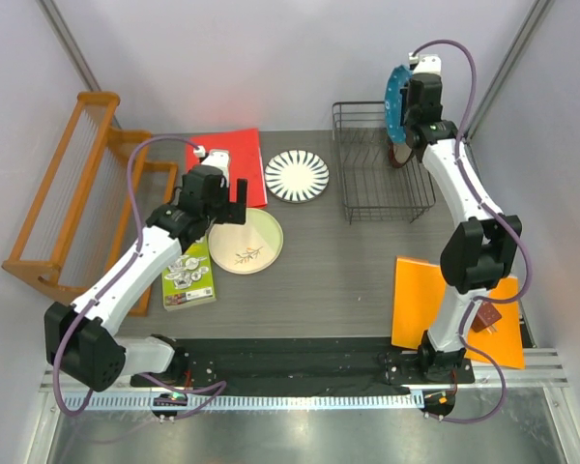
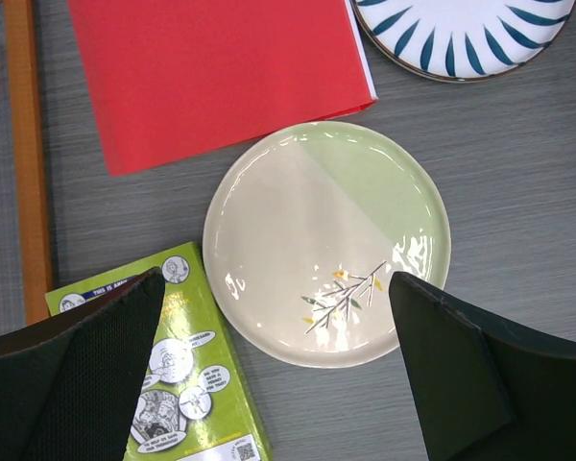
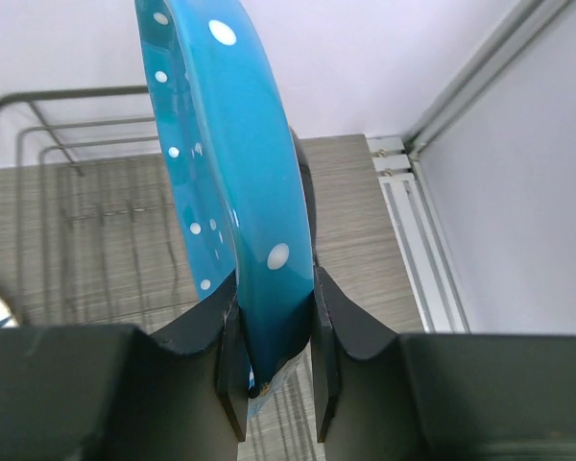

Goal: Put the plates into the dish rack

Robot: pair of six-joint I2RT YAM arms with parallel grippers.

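White arm links (image 1: pixel 126 280), black joints (image 1: pixel 85 346) and looping purple cables (image 1: pixel 133 169).

On the grey surface (image 1: pixel 348 271), the black wire dish rack (image 1: pixel 382 164) sits far right. Left of it lies the white round plate with dark radial petals (image 1: pixel 296 175), then the red flat sheet (image 1: pixel 246 155). Before the sheet lies the cream round plate with a twig motif (image 1: pixel 251 246), with the green printed booklet (image 1: pixel 188 274) just beside it on its left. The orange wooden slatted rack (image 1: pixel 72 193) stands far left. The blue dotted plate (image 1: pixel 396 97) is on edge above the dish rack's far right corner.

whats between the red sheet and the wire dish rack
The white plate with dark radial petals lies flat there, seen in the top view.
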